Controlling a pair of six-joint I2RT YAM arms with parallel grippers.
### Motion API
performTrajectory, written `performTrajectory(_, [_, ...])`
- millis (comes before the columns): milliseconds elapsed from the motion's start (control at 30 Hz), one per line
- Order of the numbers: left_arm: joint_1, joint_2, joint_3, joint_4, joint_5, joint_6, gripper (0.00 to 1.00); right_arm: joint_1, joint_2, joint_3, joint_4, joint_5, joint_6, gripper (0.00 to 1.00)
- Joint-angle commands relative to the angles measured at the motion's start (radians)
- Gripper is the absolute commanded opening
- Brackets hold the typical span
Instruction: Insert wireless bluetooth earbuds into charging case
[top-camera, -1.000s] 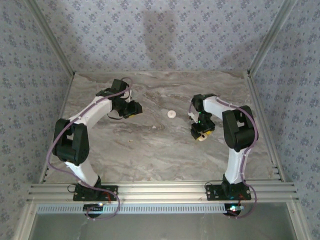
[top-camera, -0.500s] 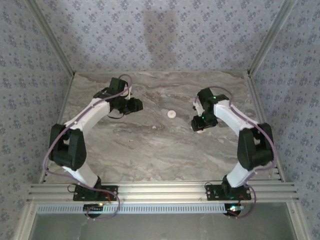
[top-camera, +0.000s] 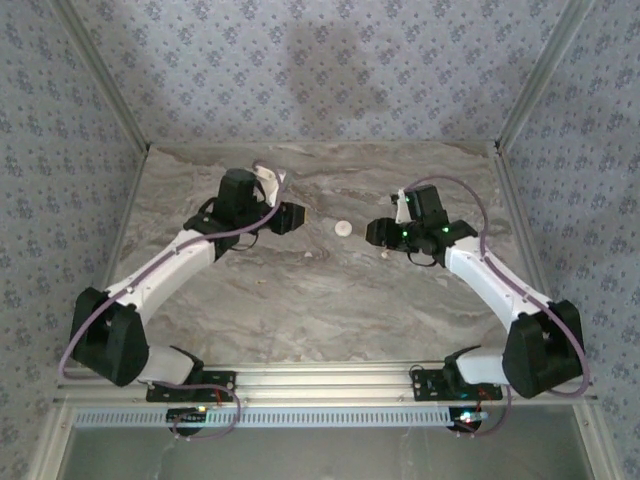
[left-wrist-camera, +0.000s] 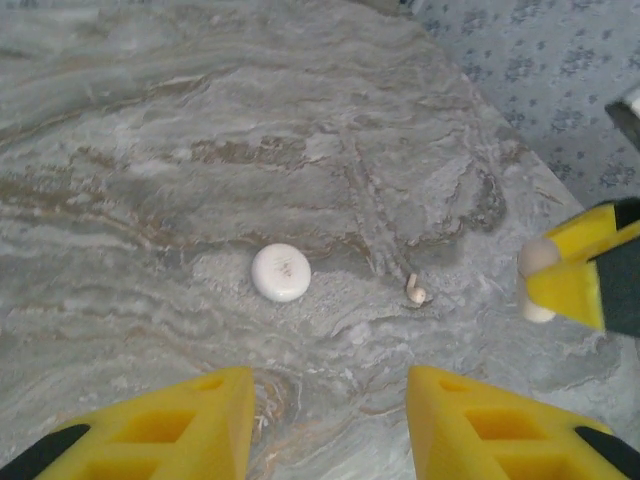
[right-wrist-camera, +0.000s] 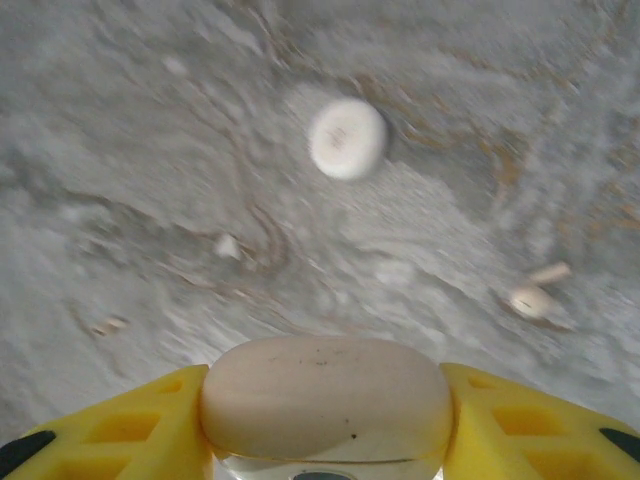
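The peach charging case sits crosswise between the yellow fingers of my right gripper, which is shut on it. In the left wrist view that case shows at the right edge, held well above the table. One small white earbud lies on the marble between the white disc and the right gripper; the right wrist view has it ahead and to the right. My left gripper is open over bare marble, nothing between its fingers. From above, the left gripper and the right gripper face each other.
A flat white round disc lies between the two grippers on the marble table. A tiny pale bit lies left of the case's line; I cannot tell what it is. Patterned walls close in the back and sides.
Both arms have stretched inward toward the disc. The right gripper carried the case from the right-front of the table up and leftward. The left gripper moved right.
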Motion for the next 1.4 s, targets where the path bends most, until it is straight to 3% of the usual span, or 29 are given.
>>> performTrajectory(0, [-0.023, -0.059, -0.068, 0.220, 0.032, 0.108, 0.45, 0.015, -0.059, -0.030, 0.175, -0.034, 0.144, 0.52])
performTrajectory(300, [-0.095, -0.121, -0.180, 0.386, 0.054, 0.253, 0.46, 0.056, -0.133, -0.107, 0.418, -0.025, 0.339, 0.52])
performTrajectory(633, [-0.131, -0.104, -0.242, 0.548, 0.095, 0.262, 0.46, 0.096, -0.166, -0.173, 0.638, -0.014, 0.497, 0.52])
performTrajectory(1133, [-0.177, -0.071, -0.196, 0.552, 0.167, 0.325, 0.46, 0.200, -0.120, -0.160, 0.701, -0.079, 0.514, 0.52])
performTrajectory(1367, [-0.178, -0.074, -0.193, 0.558, 0.143, 0.312, 0.46, 0.220, -0.112, -0.158, 0.701, -0.117, 0.503, 0.52])
